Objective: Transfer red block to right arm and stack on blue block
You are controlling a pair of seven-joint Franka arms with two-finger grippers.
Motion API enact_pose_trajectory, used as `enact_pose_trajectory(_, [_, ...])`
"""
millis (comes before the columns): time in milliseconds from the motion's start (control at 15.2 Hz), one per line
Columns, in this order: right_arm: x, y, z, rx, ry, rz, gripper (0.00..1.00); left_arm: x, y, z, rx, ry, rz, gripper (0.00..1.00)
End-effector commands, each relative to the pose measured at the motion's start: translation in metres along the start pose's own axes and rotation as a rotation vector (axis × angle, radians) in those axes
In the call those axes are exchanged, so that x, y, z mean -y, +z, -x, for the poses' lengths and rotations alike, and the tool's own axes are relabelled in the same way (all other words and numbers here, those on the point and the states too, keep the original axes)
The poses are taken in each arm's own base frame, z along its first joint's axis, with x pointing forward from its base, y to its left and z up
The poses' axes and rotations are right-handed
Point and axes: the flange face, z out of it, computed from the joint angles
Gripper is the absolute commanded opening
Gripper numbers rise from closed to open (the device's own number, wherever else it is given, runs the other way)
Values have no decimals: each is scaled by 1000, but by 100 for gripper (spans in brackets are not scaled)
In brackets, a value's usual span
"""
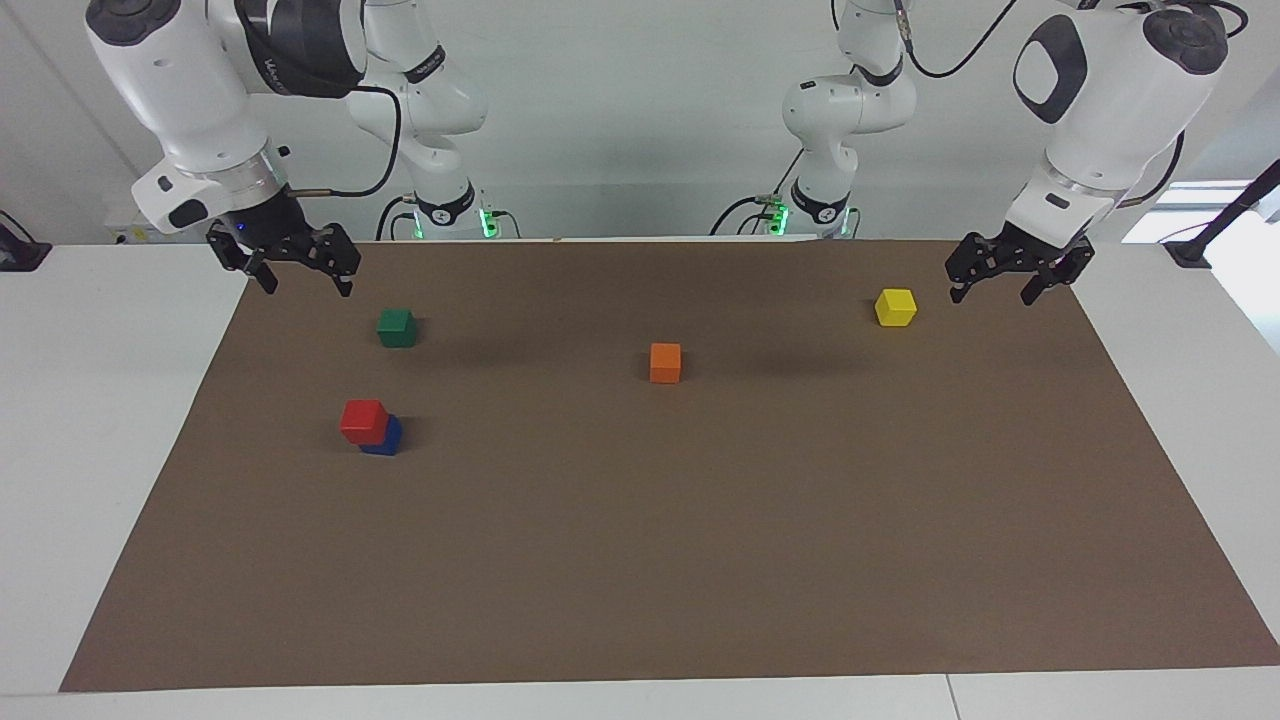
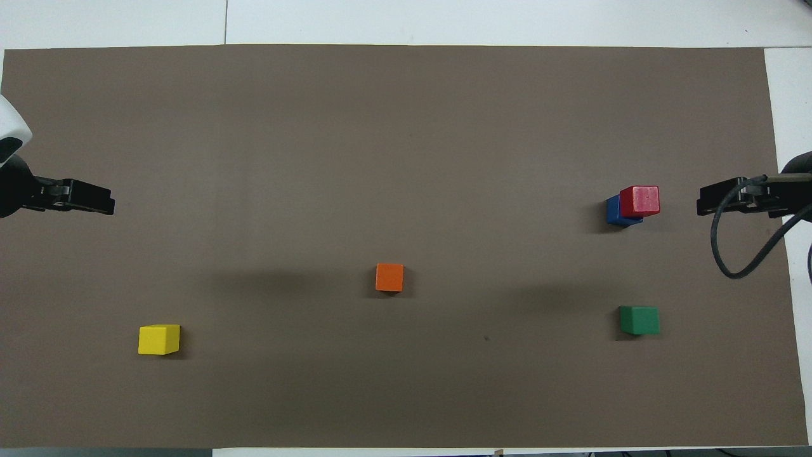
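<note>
I see the small bright red cube (image 1: 363,421) on the deep blue cube (image 1: 385,438), lower left — stacking looks done; right gripper (image 1: 296,277) and left gripper (image 1: 1003,281) hang open, empty — next, just park.

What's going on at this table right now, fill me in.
Nothing is being handled at the moment. The red block sits on the blue block, offset rather than square, toward the right arm's end of the brown mat. The right gripper hangs open and empty over the mat's corner near the green block. The left gripper waits open beside the yellow block. An orange block lies mid-mat.
</note>
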Motion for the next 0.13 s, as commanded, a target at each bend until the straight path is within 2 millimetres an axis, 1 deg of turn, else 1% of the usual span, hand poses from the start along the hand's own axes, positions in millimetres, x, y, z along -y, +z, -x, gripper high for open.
enact_pose_trajectory(0, [-5,-2,-2,4,-5,-10,100,-1,-3,5,5,-12,9,100])
enact_pose_trajectory(66, [-5,-2,-2,4,-5,-10,100,-1,-3,5,5,-12,9,100])
